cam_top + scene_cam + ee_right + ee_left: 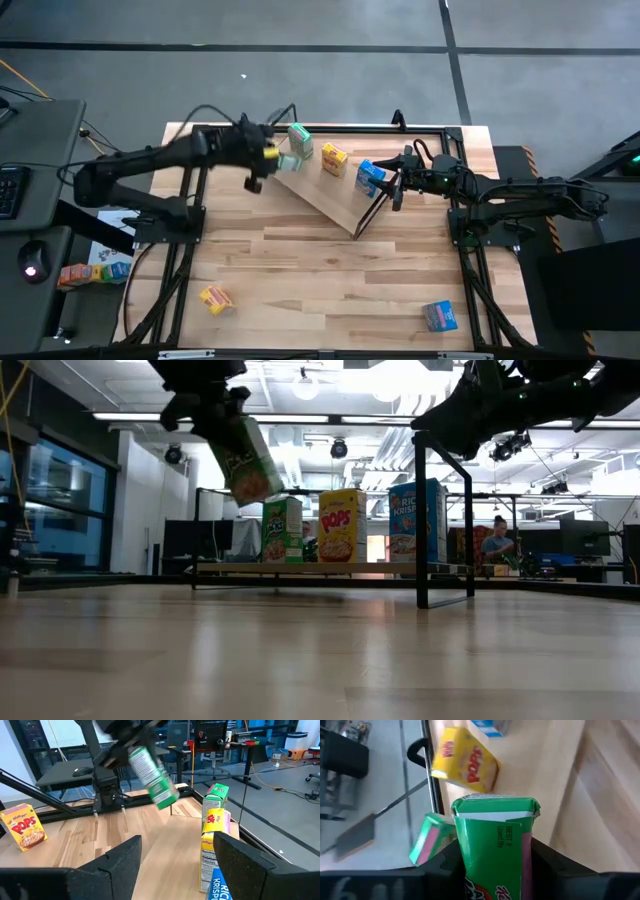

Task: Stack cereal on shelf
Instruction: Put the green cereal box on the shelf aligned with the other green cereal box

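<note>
My left gripper (268, 155) is shut on a green cereal box (287, 162) above the left end of the shelf (330, 200), a light wood board level on black wire legs (445, 520). Standing on the board in a row are a green box (283, 530), a yellow Pops box (342, 525) and a blue Rice Krispies box (418, 520). My right gripper (177, 870) is open, just right of the blue box (370, 177), and I see no contact. A yellow box (216, 298) and a blue box (440, 316) lie on the table near its near edge. My left gripper pinches the green box (495, 850) between its two fingers (447, 862), one on each narrow side (527, 855), at the end nearest the wrist. The fingers come from above, slanting. The box is lifted clear and hangs tilted below them (245, 460), its flap end (495, 807) pointing away.
The table's black frame rails (185, 260) run along its left and right sides. Off the table's left side are small coloured boxes (80, 272), a mouse and a keyboard. The middle of the table (320, 270) is bare wood. A person (497, 540) sits far behind.
</note>
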You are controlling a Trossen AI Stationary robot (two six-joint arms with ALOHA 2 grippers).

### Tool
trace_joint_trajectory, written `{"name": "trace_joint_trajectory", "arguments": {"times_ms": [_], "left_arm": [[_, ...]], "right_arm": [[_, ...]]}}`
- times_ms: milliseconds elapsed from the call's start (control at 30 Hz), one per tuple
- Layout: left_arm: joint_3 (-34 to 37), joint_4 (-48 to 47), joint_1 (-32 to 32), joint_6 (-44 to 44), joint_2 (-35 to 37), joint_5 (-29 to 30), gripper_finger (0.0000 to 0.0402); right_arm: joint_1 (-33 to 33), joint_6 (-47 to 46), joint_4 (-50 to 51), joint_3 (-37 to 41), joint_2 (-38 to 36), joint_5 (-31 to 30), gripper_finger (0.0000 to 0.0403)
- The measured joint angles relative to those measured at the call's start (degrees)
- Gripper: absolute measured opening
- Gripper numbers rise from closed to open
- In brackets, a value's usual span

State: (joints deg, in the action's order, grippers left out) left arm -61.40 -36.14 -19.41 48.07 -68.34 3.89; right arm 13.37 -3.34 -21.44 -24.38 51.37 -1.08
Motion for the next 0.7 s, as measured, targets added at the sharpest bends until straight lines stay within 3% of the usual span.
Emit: {"name": "trace_joint_trajectory", "arguments": {"times_ms": [67,200,500,700], "left_arm": [[-1.4,-0.3,-4.1,0.0,-0.7,-4.8,0.0132],[-3.0,-4.4,-8.1,0.1,-4.1,-5.4,0.0133],[-10.3,-9.5,-8.6,2.1,-17.7,-6.3,0.0133],[-14.6,-12.2,-8.9,4.0,-22.9,-6.4,0.0133]], "right_arm": [[0.0,0.8,0.0,0.0,0.0,0.0,0.024],[0.2,1.0,0.0,0.0,0.0,0.0,0.024],[0.2,1.3,0.0,0.0,0.0,-0.4,0.024],[0.2,0.8,1.6,0.0,0.0,-0.4,0.024]]}}
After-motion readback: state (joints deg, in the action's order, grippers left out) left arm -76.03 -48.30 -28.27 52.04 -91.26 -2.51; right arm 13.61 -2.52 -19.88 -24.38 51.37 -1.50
